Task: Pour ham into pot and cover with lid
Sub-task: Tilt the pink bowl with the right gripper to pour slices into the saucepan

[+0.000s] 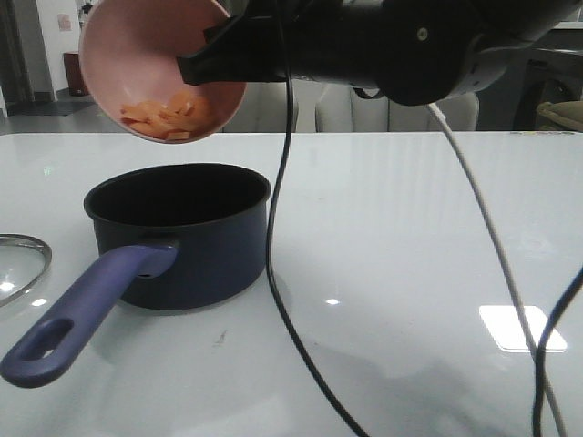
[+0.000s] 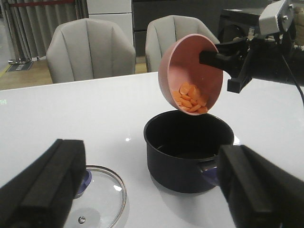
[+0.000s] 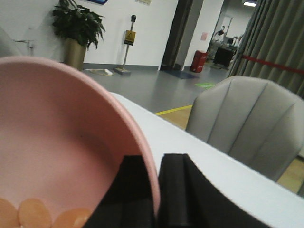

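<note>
The right gripper (image 1: 214, 50) is pinching the pink bowl's (image 1: 109, 45) rim, tilting it so the ham (image 1: 168, 116) is sliding toward the pot (image 1: 196, 246) below; the left gripper (image 2: 142, 190) is hanging wide, empty, beside the lid (image 2: 102, 199).

Grey padded chairs (image 2: 90, 50) stand behind the glossy white table (image 1: 410, 228).

Bright overhead light; glare patches on glossy table (image 1: 516, 328); near fingers blurred.
</note>
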Available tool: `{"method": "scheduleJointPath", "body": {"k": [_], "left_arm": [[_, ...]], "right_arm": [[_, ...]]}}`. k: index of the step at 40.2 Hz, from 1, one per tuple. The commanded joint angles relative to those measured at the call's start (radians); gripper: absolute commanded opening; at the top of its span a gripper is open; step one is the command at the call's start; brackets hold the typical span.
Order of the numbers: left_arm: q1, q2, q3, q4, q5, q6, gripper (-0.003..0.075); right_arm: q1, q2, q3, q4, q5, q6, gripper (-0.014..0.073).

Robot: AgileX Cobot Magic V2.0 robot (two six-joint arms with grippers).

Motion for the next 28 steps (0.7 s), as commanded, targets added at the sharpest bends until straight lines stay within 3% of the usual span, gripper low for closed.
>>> {"method": "scheduleJointPath", "body": {"k": [1,14,28], "left_arm": [[-0.008,0.011,-0.026,-0.011,-0.071,0.004,0.0606],[-0.008,0.011,-0.026,-0.011,-0.071,0.004,0.0606],[-0.008,0.011,-0.026,-0.011,-0.071,0.004,0.0606]], "right_arm": [[-0.002,-0.053,-0.022,0.070,-0.162,-0.152,0.0143],[0.002,-0.031,-0.022,0.070,-0.337,-0.377,0.0143],[0.018,0.026,-0.022,0.047,-0.377,-0.711,0.0143]]}}
